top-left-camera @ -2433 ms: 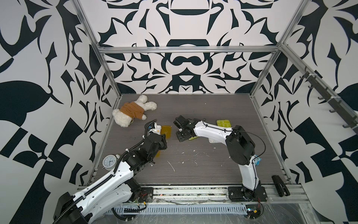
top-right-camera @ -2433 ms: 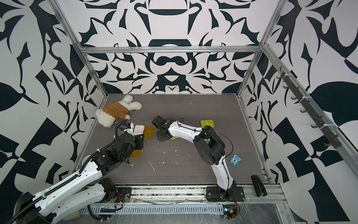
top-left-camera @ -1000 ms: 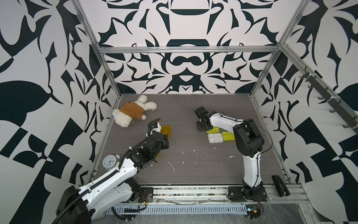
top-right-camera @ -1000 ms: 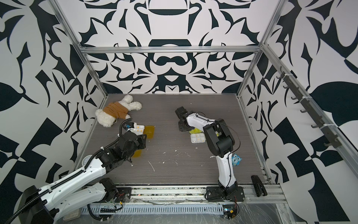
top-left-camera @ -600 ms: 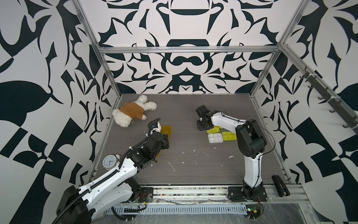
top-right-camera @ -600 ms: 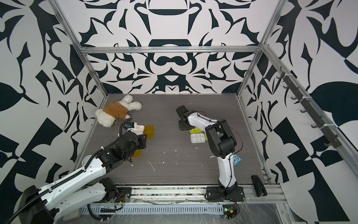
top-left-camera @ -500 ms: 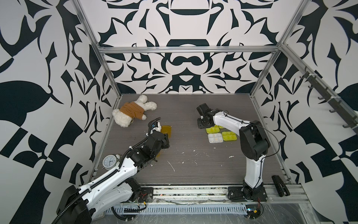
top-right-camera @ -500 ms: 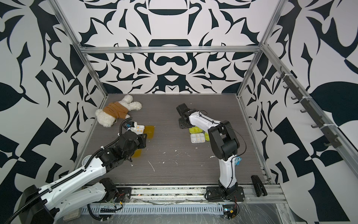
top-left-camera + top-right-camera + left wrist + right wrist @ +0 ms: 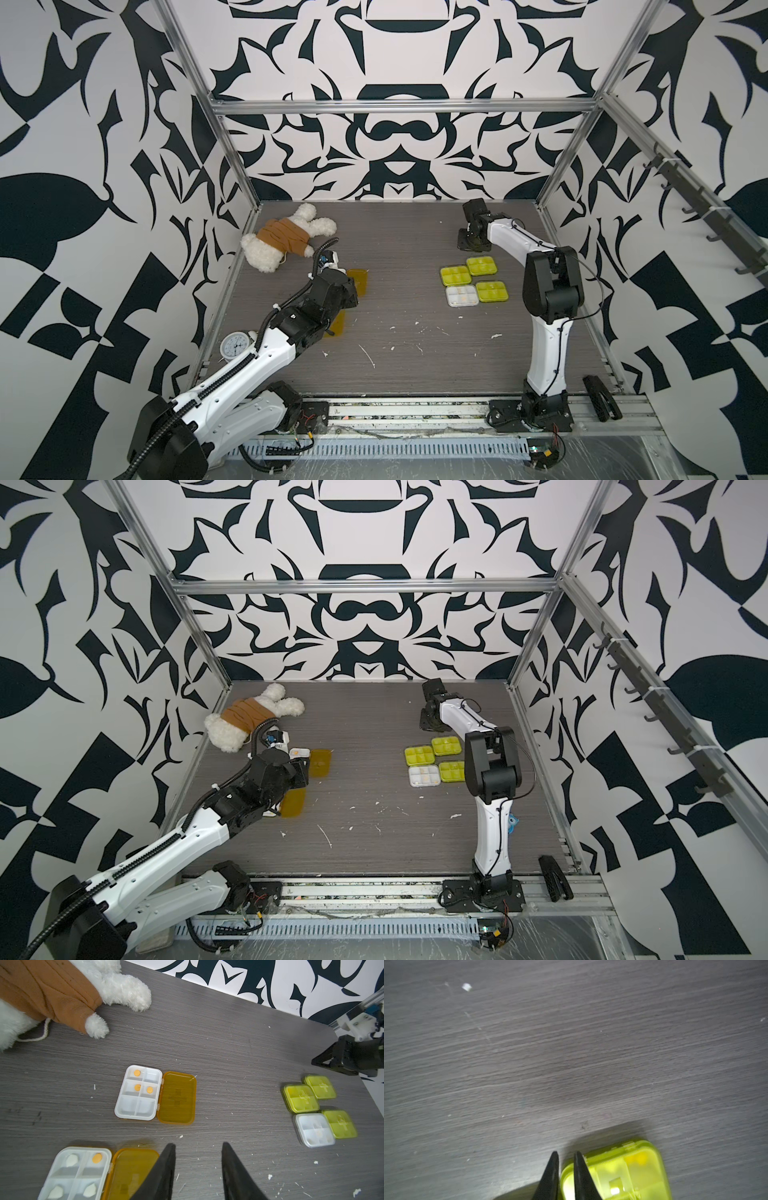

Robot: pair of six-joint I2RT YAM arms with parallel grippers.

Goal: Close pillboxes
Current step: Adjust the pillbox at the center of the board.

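As far as the lids show, I judge the task to be about two thirds done. I read the table point(image 9: 395, 374) as a clock face in a top view, with twelve at the back wall.

Four pillboxes lie in a tight group at about three o'clock, and all four look closed. One yellow-green pillbox point(image 9: 481, 265) is at the group's one o'clock. A second yellow-green pillbox point(image 9: 456, 275) is at ten, a third yellow-green pillbox point(image 9: 492, 291) at four, and the clear pillbox point(image 9: 461, 296) at seven.

At about nine o'clock lie the two that are left, the farther amber pillbox point(image 9: 145, 1095) and the nearer amber pillbox point(image 9: 83, 1172). Each has its lid folded out flat beside the white tray, and pills show in some compartments.

The left gripper point(image 9: 198, 1144) has its jaws moderately wide and holds nothing. One finger overlaps the nearer amber lid in the wrist view, but I cannot tell if it touches.

The right gripper point(image 9: 566, 1152) is at about one o'clock, near the back wall. Its jaws are narrow, with a thin gap, and empty, and a closed yellow-green box lies just beside its tips.

What is left, in my judgement, is to fold both amber lids over and press them shut. The left arm is the one placed for this.
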